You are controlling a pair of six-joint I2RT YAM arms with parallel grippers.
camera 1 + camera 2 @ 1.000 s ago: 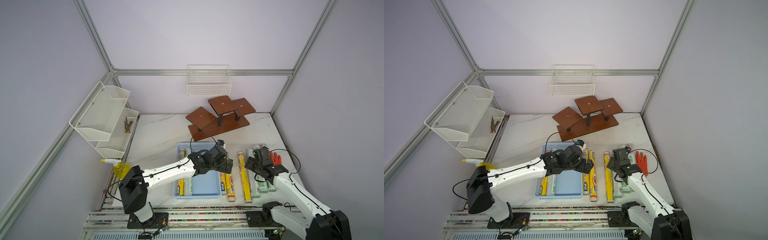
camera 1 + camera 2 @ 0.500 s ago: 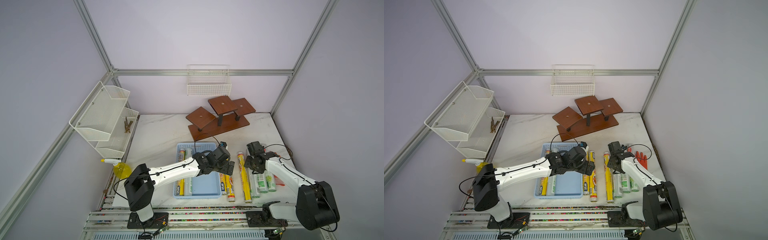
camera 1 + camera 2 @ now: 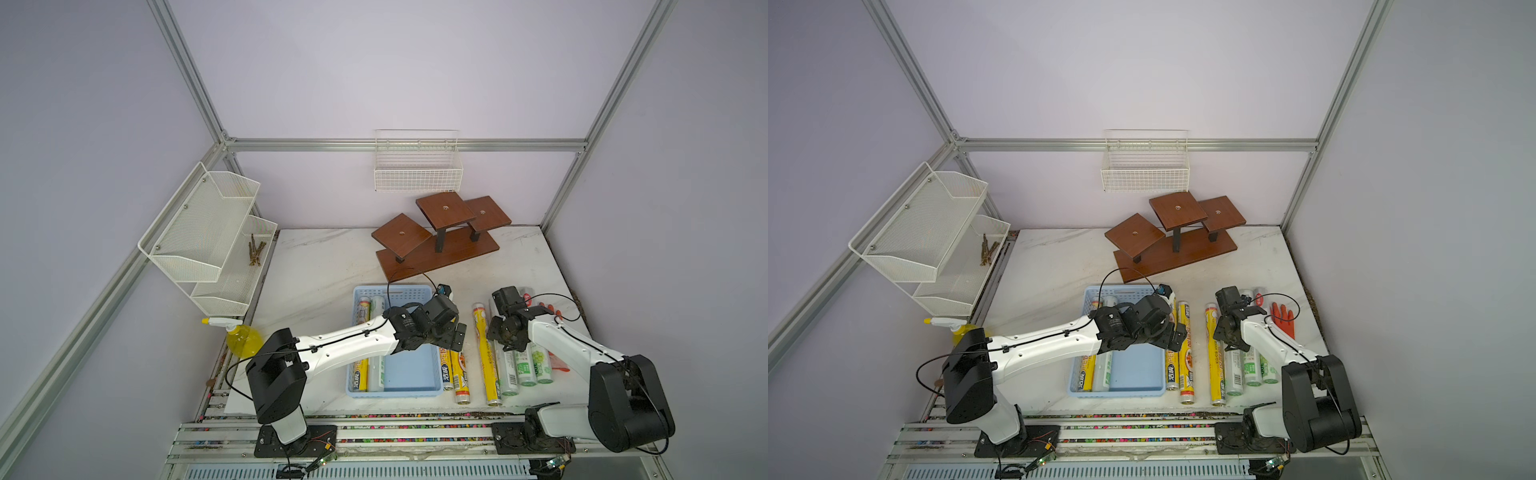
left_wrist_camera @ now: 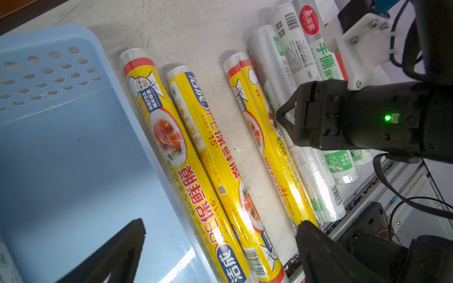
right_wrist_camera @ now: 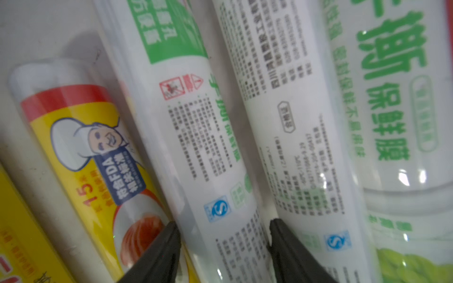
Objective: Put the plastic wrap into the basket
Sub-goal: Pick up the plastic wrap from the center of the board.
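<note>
A: The whitish roll (image 5: 220, 147), lying well right of the basket (image 3: 432, 391), is now pinched. The right gripper (image 5: 221, 226) has dropped onto it.

B: So it's the grasping step. The left gripper (image 4: 221, 223) hangs spread and empty. Next: lift it level and carry it over the rim.

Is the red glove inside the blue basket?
No, the red glove lies on the table beside the whitish rolls, outside the blue basket.

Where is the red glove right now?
In a top view, the red glove lies on the table far right, next to the whitish rolls.
</note>
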